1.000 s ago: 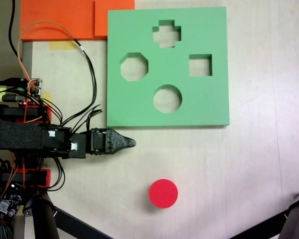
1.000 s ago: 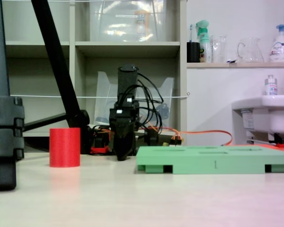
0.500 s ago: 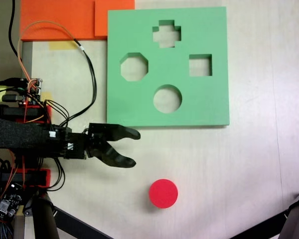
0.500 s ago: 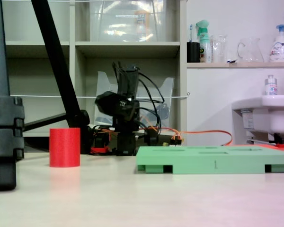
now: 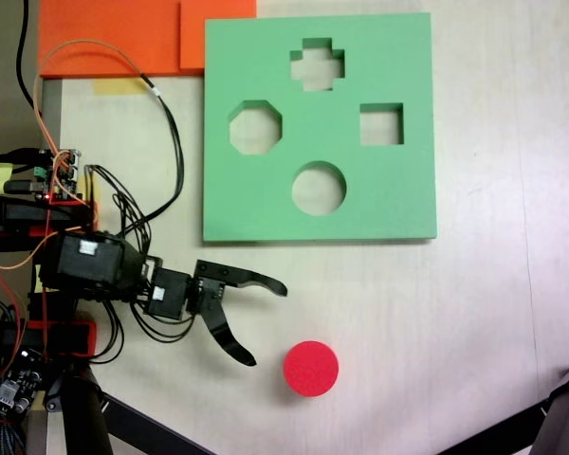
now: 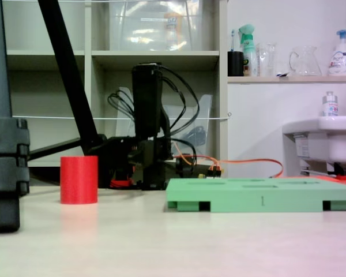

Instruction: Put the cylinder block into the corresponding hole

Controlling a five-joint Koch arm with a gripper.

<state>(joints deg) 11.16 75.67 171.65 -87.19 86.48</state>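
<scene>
Tool (image 5: 268, 323) spread wide (gripping nothing) at lower centre, just left of the red cylinder block (image 5: 311, 369) on the bench (image 5: 455, 322).

In a fixed view from above, the flat green foam board (image 5: 398, 190) lay on the pale worktop (image 5: 474, 322), its round cutout (image 5: 319, 188) nearest the lower edge. The short red foam cylinder (image 5: 311, 368) stood below the board, well apart, just right of the black end effector (image 5: 267, 323).

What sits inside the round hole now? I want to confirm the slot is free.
Nothing: bare table shows through the round hole. The red cylinder stands apart on the table.
</scene>
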